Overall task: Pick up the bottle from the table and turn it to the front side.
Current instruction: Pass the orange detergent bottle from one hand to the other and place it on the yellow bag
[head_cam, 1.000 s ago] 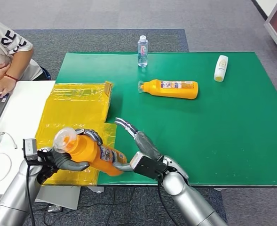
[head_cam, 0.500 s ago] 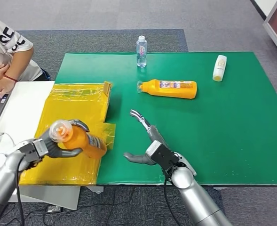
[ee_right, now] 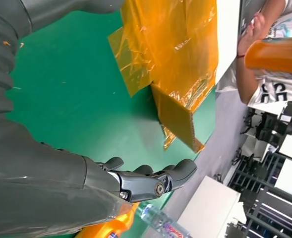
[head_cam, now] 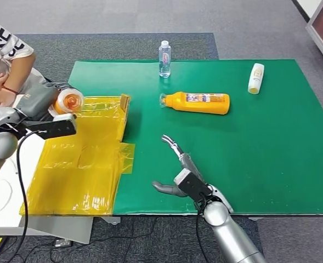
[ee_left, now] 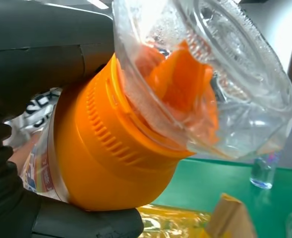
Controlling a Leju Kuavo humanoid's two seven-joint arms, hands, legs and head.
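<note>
You have the green mat covering most of the table, with the yellow plastic sheet spread over its left end and onto the white table beside it; a cardboard flap stands at the sheet's far right corner. A person sits at the far left, arms resting on the white table. Your left hand is raised above the far left part of the yellow sheet, close to the person's arm, fingers wrapped around the orange bottle, gripping its body; the bottle's clear cap end faces the head camera. In the left wrist view, thumb and fingers close on the bottle just behind the ribbed orange collar, clear cap sticking out past the hand. Your right hand is held well above the near part of the green mat, palm open, fingers spread and stretched forward, thumb out to the side, holding nothing; the right wrist view shows the same, fingers extended over bare mat. A second orange bottle lies on its side mid-mat, cap pointing left. A small clear water bottle stands upright at the mat's far edge. A small white bottle lies far right on the mat.
</note>
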